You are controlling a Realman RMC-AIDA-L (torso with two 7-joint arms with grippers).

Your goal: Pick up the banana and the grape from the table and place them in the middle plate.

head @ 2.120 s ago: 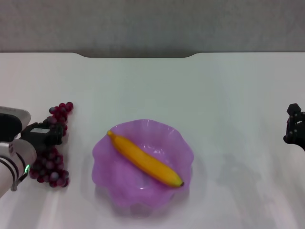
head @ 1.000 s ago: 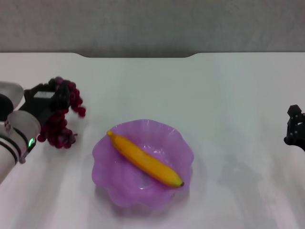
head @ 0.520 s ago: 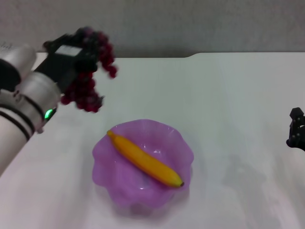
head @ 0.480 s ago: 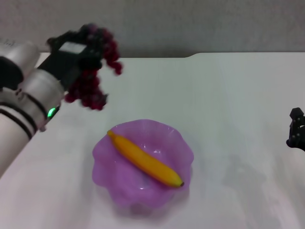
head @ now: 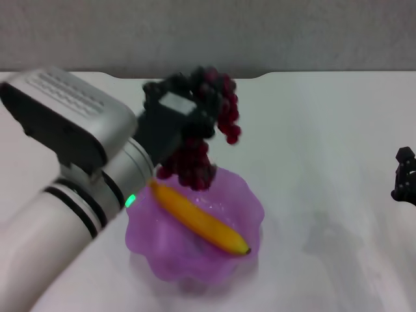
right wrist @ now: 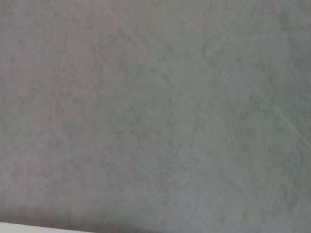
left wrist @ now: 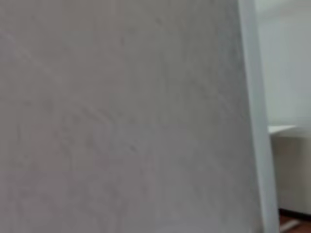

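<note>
Head view, near to far. Left arm comes in from the near left corner and reaches up over the plate. Plate sits on the table near the front, centre. Banana lies diagonally inside it, dark tip toward the near right, other end by the plate's left rim.

Left gripper is above the plate's far-left edge, clamped on the grape. Bunch is off the table: part of it sits over the gripper, the rest hangs below it down to the plate's far rim. Can't tell if the lowest grapes touch the rim.

Right gripper is at the far right edge of the table, well apart from the plate. Can't tell its opening.

Both wrist views show mostly a plain grey surface.
</note>
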